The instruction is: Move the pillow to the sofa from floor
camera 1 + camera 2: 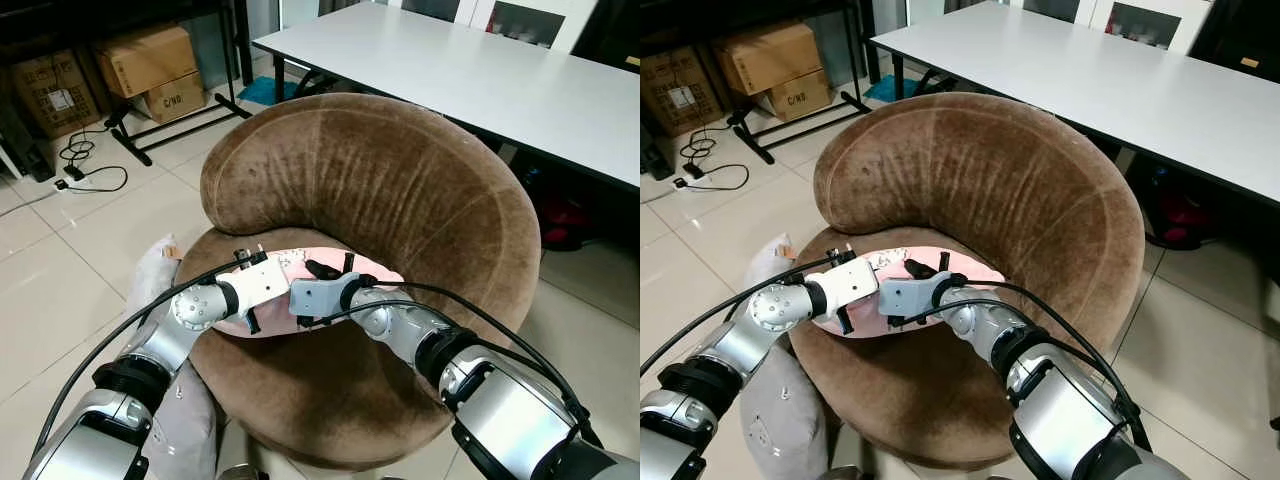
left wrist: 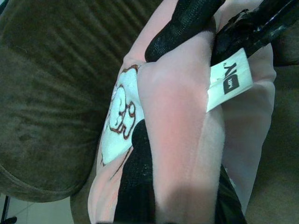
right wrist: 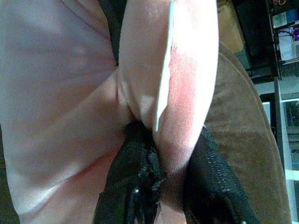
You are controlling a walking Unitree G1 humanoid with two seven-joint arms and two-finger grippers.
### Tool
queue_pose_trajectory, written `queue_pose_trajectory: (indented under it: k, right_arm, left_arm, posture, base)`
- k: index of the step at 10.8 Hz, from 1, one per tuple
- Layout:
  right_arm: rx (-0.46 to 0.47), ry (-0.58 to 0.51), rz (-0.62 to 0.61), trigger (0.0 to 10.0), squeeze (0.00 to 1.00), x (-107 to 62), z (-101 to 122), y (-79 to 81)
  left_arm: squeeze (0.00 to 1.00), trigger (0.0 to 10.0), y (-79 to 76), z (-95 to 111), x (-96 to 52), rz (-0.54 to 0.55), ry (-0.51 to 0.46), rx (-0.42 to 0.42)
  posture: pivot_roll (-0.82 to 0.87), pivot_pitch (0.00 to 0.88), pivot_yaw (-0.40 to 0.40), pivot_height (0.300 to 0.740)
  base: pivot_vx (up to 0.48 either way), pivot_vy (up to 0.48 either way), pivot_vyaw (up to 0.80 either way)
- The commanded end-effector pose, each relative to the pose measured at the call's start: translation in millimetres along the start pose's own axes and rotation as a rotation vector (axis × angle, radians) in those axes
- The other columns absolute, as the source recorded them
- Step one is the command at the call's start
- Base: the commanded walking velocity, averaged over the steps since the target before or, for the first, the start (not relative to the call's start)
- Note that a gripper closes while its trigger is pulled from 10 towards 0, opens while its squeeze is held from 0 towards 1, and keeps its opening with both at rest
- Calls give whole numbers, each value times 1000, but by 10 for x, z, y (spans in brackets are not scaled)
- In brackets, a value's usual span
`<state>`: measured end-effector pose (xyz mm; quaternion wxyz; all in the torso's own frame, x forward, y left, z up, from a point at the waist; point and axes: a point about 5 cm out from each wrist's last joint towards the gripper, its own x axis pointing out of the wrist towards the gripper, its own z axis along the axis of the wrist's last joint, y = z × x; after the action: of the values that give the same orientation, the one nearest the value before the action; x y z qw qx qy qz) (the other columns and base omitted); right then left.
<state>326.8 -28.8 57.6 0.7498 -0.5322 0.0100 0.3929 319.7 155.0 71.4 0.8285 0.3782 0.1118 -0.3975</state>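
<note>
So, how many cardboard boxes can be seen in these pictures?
3. The upper box and a smaller box under it sit behind the black rack; a third box stands left of them. More may be hidden behind.

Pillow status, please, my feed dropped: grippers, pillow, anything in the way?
Left gripper and right gripper both shut on the pink pillow. Pillow over the brown sofa seat. Nothing in the way.
</note>
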Motion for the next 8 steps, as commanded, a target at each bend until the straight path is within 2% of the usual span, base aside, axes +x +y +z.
queue_pose_trajectory:
  k: [1,4,5,6,7,8]
  right_arm:
    - [10,-4,-22,0,0,12,20,-68]
    - [19,-3,-31,0,0,12,20,-74]
    - [20,-10,-28,0,0,19,40,-68]
    - [31,-18,-33,0,0,23,57,-73]
    - [35,-19,-34,0,0,23,59,-74]
    - [77,-16,-49,0,0,16,40,-92]
  left_arm:
    - [0,0,11,96,13,-2,-42,10]
    - [0,0,30,94,2,14,-37,-4]
    - [0,275,69,83,-19,59,-32,-13]
    - [1000,10000,87,102,-42,66,-69,-58]
    - [1000,10000,86,103,-50,64,-70,-46]
    - [1000,10000,104,136,-132,56,-118,-91]
  posture:
    - [-16,0,-51,740]
    - [-6,0,-67,740]
    - [-5,0,-66,740]
    - [-8,0,-59,740]
    - [-9,0,-57,740]
    - [-14,0,-42,740]
  base:
    - [0,0,0]
    - [0,0,0]
    - [0,0,0]
    - [0,0,0]
    - [0,0,0]
    - [0,0,0]
